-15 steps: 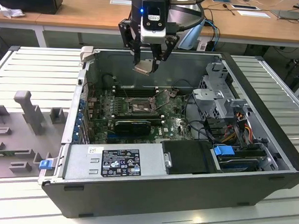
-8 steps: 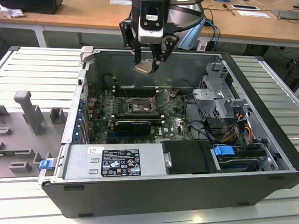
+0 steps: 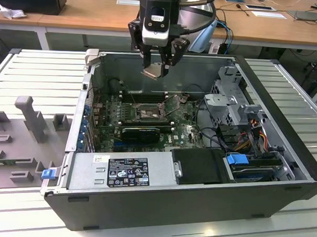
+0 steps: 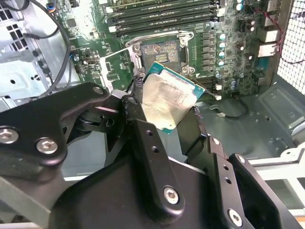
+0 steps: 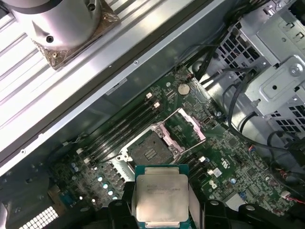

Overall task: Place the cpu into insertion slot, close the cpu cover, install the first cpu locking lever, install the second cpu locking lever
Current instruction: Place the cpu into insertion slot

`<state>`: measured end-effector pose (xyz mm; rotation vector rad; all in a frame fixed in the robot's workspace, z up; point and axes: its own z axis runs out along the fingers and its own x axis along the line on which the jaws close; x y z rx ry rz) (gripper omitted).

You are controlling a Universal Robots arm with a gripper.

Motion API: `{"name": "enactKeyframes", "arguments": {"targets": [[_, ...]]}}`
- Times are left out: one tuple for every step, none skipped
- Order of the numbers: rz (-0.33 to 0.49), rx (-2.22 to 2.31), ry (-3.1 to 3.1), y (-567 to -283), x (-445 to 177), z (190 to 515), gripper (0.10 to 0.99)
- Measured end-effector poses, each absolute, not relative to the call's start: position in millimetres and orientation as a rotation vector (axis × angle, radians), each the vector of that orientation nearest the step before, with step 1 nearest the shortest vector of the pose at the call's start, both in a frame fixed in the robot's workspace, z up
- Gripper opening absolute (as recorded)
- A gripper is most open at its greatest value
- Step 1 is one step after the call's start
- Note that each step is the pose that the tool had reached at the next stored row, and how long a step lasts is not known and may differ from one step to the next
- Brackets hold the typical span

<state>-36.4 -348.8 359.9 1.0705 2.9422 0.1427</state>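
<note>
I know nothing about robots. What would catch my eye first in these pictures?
The end effector hangs over an open computer case, pinching the cpu by its edges. Beneath it, on the green board, the insertion slot lies bare, with the cpu cover swung open beside it.
</note>
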Motion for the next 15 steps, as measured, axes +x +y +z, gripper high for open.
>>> {"name": "enactKeyframes", "arguments": {"targets": [[0.143,1.083,2.937,-348.8,-36.4,359.9,0.529],[0.142,1.098,2.931,-348.8,-36.4,359.9,0.529],[0.142,1.107,2.927,-348.8,-36.4,359.9,0.529],[0.142,1.118,2.923,-348.8,-36.4,359.8,0.529],[0.142,1.139,2.914,-348.8,-36.4,359.8,0.529],[0.142,1.156,2.907,-348.8,-36.4,359.8,0.529],[0.142,1.167,2.902,-348.8,-36.4,359.7,0.529],[0.142,1.179,2.897,-348.8,-36.4,359.7,0.529],[0.142,1.188,2.893,-348.8,-36.4,359.7,0.529],[0.142,1.201,2.887,-348.8,-36.4,359.7,0.529],[0.142,1.217,2.88,-348.8,-36.4,359.6,0.529],[0.142,1.227,2.875,-348.8,-36.4,359.6,0.529],[0.142,1.241,2.869,-348.8,-36.4,359.5,0.529],[0.141,1.251,2.864,-348.8,-36.4,359.5,0.529],[0.141,1.26,2.86,-348.8,-36.4,359.4,0.529]]}}
